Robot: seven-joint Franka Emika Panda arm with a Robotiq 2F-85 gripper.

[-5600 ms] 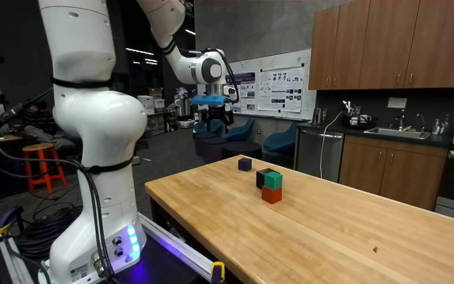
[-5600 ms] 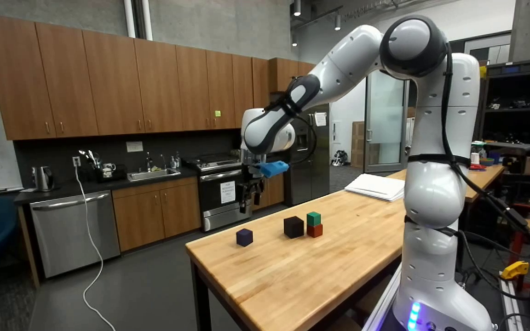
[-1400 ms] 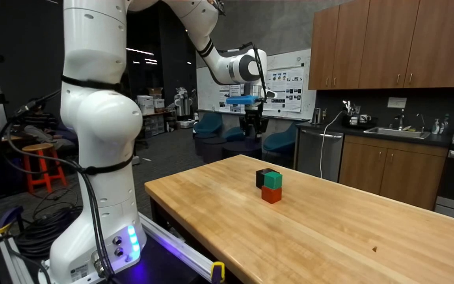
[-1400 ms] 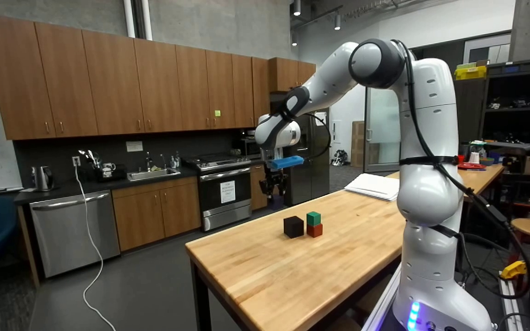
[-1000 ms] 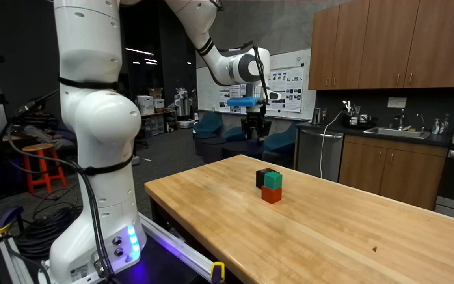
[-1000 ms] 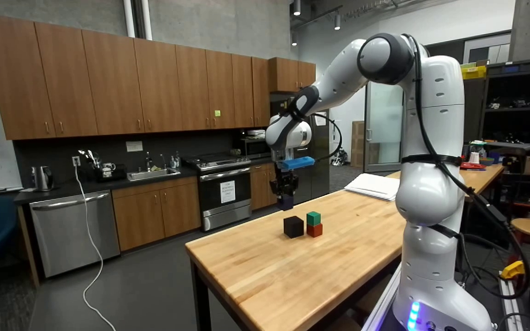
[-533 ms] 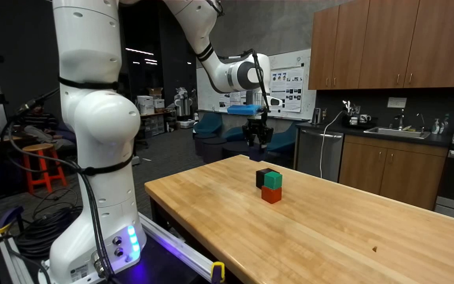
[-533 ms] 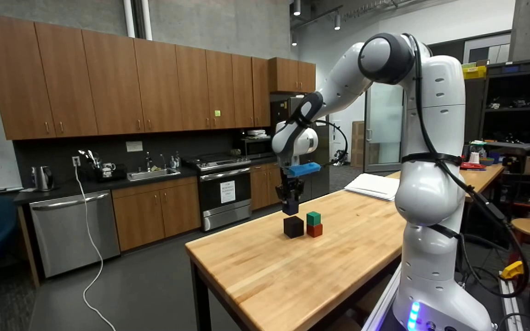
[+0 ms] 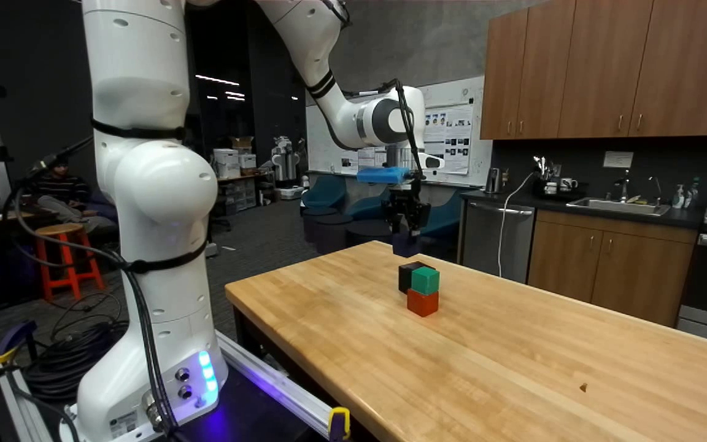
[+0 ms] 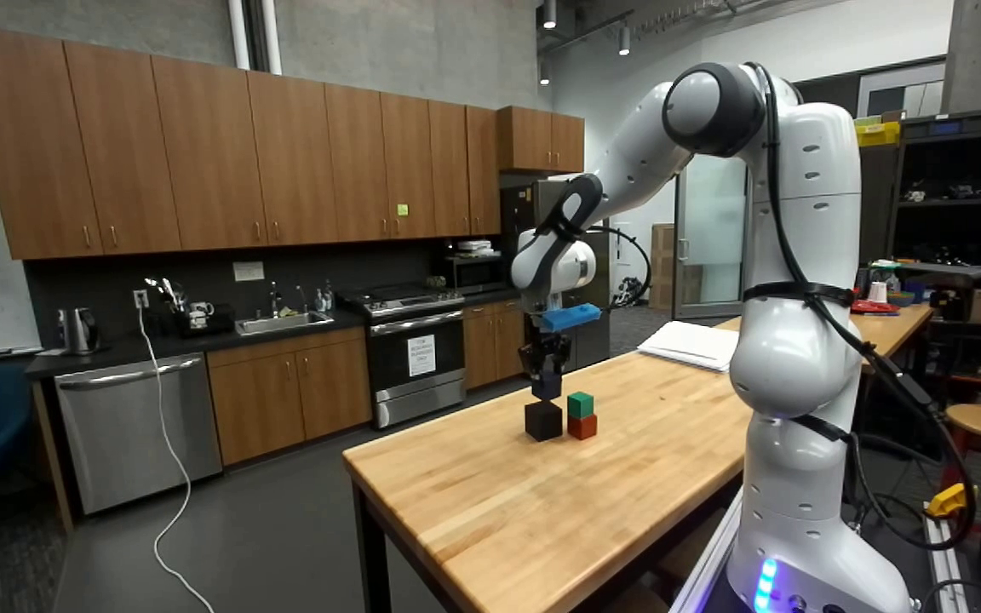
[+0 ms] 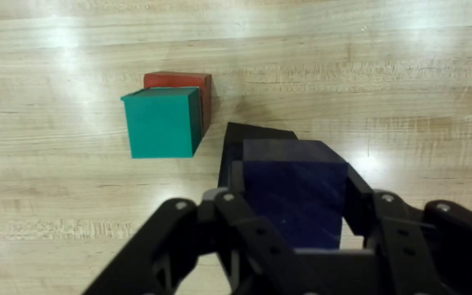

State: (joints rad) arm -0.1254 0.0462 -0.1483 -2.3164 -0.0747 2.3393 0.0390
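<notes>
Over the counter (image 10: 490, 519) arched the white arm (image 10: 806, 213), elbow high, forearm slanting, and there was its gripper (image 11: 296, 186) pointing straight down, above the black block (image 10: 543, 421)! Between those two hung the dark blue block (image 10: 547, 387), a plain cube with no long axis, the gripper closed snugly on two of its sides, with, I reckoned, a sliver of gap over the black top. Just beside stood the green block (image 11: 160, 127), stacked on the red block (image 10: 582, 427).

- White glare (image 11: 369, 162) spots the table (image 11: 404, 102) in the wrist view; the claw (image 11: 295, 192) blurs slightly.
- Faint shadow (image 11: 254, 108) lies beside the red cube (image 11: 177, 78).
- In an exterior view, left background (image 9: 22, 67) is dim, blue lights (image 9: 207, 372) glow.
</notes>
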